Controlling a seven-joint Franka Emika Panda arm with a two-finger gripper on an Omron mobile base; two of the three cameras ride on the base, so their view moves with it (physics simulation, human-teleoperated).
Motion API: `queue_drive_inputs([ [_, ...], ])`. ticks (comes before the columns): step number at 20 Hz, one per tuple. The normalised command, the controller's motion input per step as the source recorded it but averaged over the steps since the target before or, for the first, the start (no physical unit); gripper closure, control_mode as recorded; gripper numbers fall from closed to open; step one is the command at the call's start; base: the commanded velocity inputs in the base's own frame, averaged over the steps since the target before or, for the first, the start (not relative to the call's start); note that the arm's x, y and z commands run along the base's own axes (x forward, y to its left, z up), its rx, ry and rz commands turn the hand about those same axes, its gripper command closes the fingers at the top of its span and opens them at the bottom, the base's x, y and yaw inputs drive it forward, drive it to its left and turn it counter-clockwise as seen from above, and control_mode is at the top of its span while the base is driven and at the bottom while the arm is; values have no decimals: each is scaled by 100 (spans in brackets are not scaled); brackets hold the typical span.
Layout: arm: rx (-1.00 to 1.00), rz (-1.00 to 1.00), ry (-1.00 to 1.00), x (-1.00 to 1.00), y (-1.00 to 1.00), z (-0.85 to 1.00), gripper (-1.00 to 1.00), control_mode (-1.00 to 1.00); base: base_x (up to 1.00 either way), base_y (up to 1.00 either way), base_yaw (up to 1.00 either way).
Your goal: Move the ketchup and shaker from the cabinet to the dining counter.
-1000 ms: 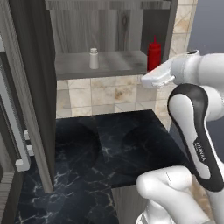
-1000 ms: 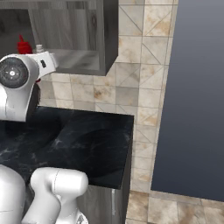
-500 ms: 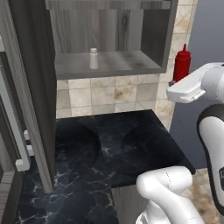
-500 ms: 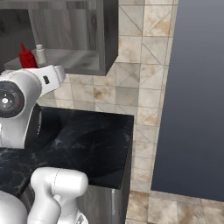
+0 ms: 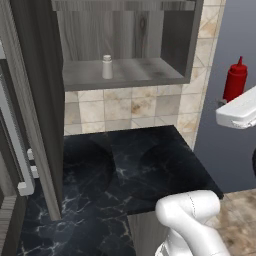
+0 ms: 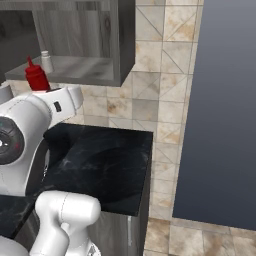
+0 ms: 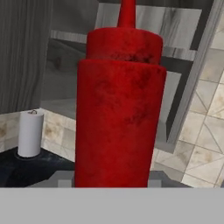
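Cabinet (image 5: 165,30) open, door (image 5: 35,100) swung out at the left. Shaker (image 5: 107,67) is seen upright on the inner shelf (image 5: 140,75), left of centre. Below, a black marbled worktop (image 5: 150,165) against the tiled wall. Arm is drawn back from the shelf, in front of the cabinet. Ketchup (image 5: 235,80) is held upright in the claw (image 7: 113,181), clamped partway closed on the bottle base, clear of the shelf. In the hand view a white paper roll (image 7: 29,133) stands beside it.
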Motion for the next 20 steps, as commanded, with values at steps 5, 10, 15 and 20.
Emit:
queue_drive_inputs([
  [5, 0, -6, -11, -28, -2, 0, 100, -100, 0, 0, 0],
  [10, 0, -7, -8, -9, 0, 0, 100, -100, 0, 0, 0],
  [15, 0, -6, 0, 0, -1, 0, 100, -100, 0, 0, 0],
  [20, 0, 0, 0, 0, 0, 0, 100, -100, 0, 0, 0],
])
